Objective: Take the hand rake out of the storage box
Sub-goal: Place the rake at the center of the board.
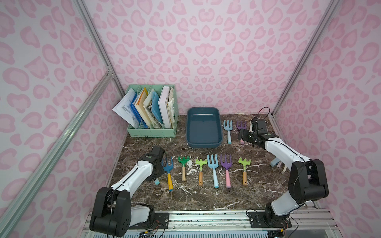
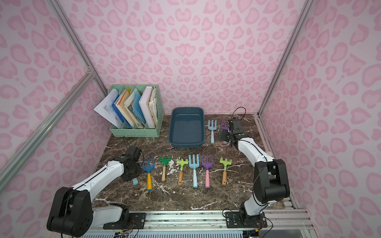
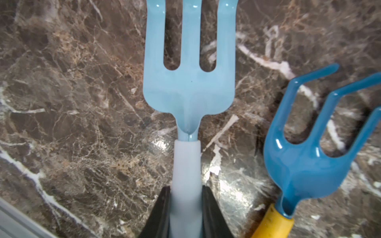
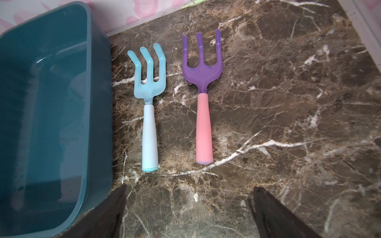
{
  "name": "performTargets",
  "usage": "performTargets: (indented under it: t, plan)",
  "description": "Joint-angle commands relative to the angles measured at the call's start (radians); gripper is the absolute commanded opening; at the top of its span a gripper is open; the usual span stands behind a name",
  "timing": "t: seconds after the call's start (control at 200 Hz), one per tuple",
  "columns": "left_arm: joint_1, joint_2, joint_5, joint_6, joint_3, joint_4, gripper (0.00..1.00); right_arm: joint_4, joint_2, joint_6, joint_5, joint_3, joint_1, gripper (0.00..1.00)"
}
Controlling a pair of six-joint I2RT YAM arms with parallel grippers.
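Left jaws clamped on light-blue hand rake (image 3: 188,86) by its handle; right jaws spread, empty | storage box (image 1: 203,144) far centre (nothing inside) | rake near left, low over tabletop (image 1: 206,197) | step: likely set-down | next: release clear of dark-blue rake (image 3: 303,171)

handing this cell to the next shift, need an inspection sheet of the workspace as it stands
surface: marble table, no spill seen
job's things: box empty, at the back; held rake outside it
clutter: front row of six rakes; blue rake and purple rake lying beside box; file rack with papers; pale bits under right arm, unclear
grippers: left gripper shut on held rake's handle; right gripper open near purple rake, holds nothing
cables: black loop at right wrist
surroundings: pink print walls, metal frame; nothing else seen
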Motion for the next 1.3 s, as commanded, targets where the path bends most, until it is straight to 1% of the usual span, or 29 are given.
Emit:
performTargets:
  t: [0.0,0.025,0.085,0.17,0.245,0.33,0.46,0.515,0.585,0.64,0.71,0.76,0.81,0.915,1.055,1.165,1.24,1.295]
  plan:
    - [0.002,0.008,-0.008,-0.017,0.0,-0.07,0.18,0.014,-0.002,-0.007,0.014,0.002,0.0,0.98]
    - [0.002,0.008,-0.012,-0.022,0.0,-0.075,0.21,0.014,-0.002,-0.009,0.013,0.001,0.0,0.98]
    - [0.003,0.003,-0.017,-0.029,-0.005,-0.081,0.21,0.013,-0.005,-0.008,0.013,0.001,0.0,0.98]
    - [0.003,-0.006,-0.025,-0.037,-0.009,-0.088,0.29,0.017,-0.008,-0.007,0.013,-0.003,0.0,0.98]
    - [0.004,-0.004,-0.035,-0.046,-0.005,-0.099,0.42,0.018,-0.006,-0.009,0.013,-0.003,0.0,0.98]
    - [0.008,0.0,-0.037,-0.049,-0.003,-0.101,0.52,0.015,-0.01,-0.009,0.011,-0.003,-0.001,0.98]
    - [0.029,-0.006,-0.039,-0.065,0.001,-0.106,0.56,0.02,-0.021,-0.009,0.007,-0.01,-0.001,0.98]
    - [0.052,-0.022,-0.031,-0.081,-0.002,-0.091,0.59,0.021,-0.024,-0.009,0.004,-0.015,-0.001,0.98]
    - [0.091,-0.037,0.019,-0.075,-0.009,-0.025,0.61,0.025,-0.028,-0.009,0.002,-0.016,-0.002,0.98]
    - [0.127,-0.031,0.078,-0.076,-0.007,0.011,0.61,0.028,-0.03,-0.009,0.004,-0.021,-0.002,0.98]
    - [0.133,-0.023,0.117,-0.092,-0.012,0.048,0.63,0.029,-0.034,-0.011,0.004,-0.024,-0.003,0.98]
    - [0.134,-0.027,0.135,-0.103,-0.035,0.088,0.63,0.031,-0.036,-0.011,0.007,-0.027,-0.004,0.98]
    - [0.141,-0.028,0.12,-0.119,-0.059,0.105,0.62,0.034,-0.038,-0.011,0.007,-0.029,-0.006,0.98]
    - [0.173,-0.009,0.131,-0.106,-0.075,0.11,0.5,0.038,-0.038,-0.013,0.003,-0.031,-0.006,0.98]
    - [0.174,0.038,0.143,-0.083,-0.055,0.108,0.38,0.041,-0.035,-0.013,0.001,-0.033,-0.007,0.98]
    - [0.174,0.112,0.175,-0.045,-0.014,0.11,0.24,0.04,-0.035,-0.012,0.003,-0.033,-0.008,0.98]
    - [0.173,0.156,0.192,-0.007,0.02,0.097,0.19,0.04,-0.036,-0.013,0.005,-0.034,-0.01,0.98]
    - [0.173,0.168,0.157,0.008,0.044,0.054,0.17,0.04,-0.034,-0.011,0.005,-0.033,-0.012,0.98]
